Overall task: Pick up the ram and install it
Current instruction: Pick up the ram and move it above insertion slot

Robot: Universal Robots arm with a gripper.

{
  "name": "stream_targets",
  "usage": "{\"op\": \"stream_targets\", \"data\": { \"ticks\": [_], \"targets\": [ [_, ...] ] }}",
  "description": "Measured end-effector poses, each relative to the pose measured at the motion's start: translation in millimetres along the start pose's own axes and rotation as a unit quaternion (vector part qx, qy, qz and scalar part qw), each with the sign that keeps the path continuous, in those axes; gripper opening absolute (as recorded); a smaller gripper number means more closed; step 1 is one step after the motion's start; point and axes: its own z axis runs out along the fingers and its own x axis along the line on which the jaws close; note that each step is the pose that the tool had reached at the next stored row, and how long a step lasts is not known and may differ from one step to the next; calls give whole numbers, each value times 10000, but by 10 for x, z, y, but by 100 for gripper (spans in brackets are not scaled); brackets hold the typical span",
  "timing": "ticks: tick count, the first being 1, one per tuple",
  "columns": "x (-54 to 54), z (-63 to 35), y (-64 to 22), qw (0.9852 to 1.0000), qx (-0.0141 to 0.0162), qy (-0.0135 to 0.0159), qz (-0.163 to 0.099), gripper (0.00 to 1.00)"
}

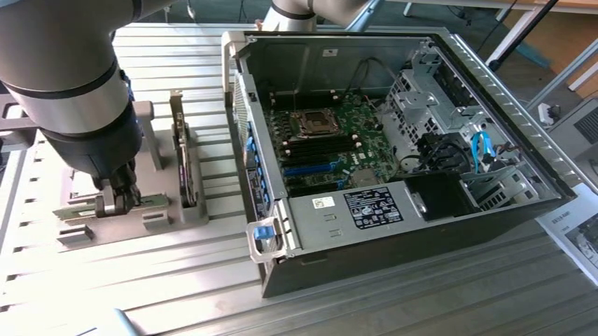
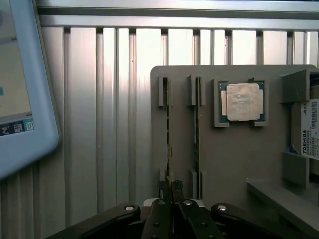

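The ram point(image 2: 168, 134) stood on edge in a slot of the grey holder point(image 2: 224, 164), and you had it gripped. In the wrist view the gripper point(image 2: 172, 191) had its two dark fingers drawn nearly together on the board's upper edge, clamped on the thin stick between them. The ram sat in the slot nearest the holder's rim, down in its grooves and not lifted clear, as far as you could tell. Just beside it, in the next slot, a second thin board point(image 2: 197, 134) stood edge-on, parallel to the ram. Beyond that one lay the square silver processor point(image 2: 243, 101), flat in its own recess. Further along the holder was a drive point(image 2: 309, 132) with a white Toshiba label. A screen point(image 2: 27, 99) with a pale blue frame lay on the ribbed aluminium table point(image 2: 99, 124), near the holder.

In the exterior view you had the arm point(image 1: 75, 84) reaching straight down onto the holder at the exterior view's left, with the gripper low on it. An expansion card point(image 1: 187, 168) stood upright in the holder on the side toward the computer case point(image 1: 467, 231). The case lay open at the exterior view's right, well apart from the ram. Its motherboard point(image 1: 341, 143) faced up, carrying the processor socket point(image 1: 316, 124), and a blue cable point(image 1: 481, 150) ran near the drive cage. The ram had not been installed.
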Motion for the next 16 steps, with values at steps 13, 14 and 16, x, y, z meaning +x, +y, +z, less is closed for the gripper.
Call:
{"op": "stream_targets", "data": {
  "ticks": [13, 14, 16],
  "targets": [
    [-7, -345, -82, 10000, 0, 0, 0, 12],
    [-8, -368, -86, 10000, 0, 0, 0, 12],
    [-9, -427, -96, 10000, 0, 0, 0, 12]
  ]
}}
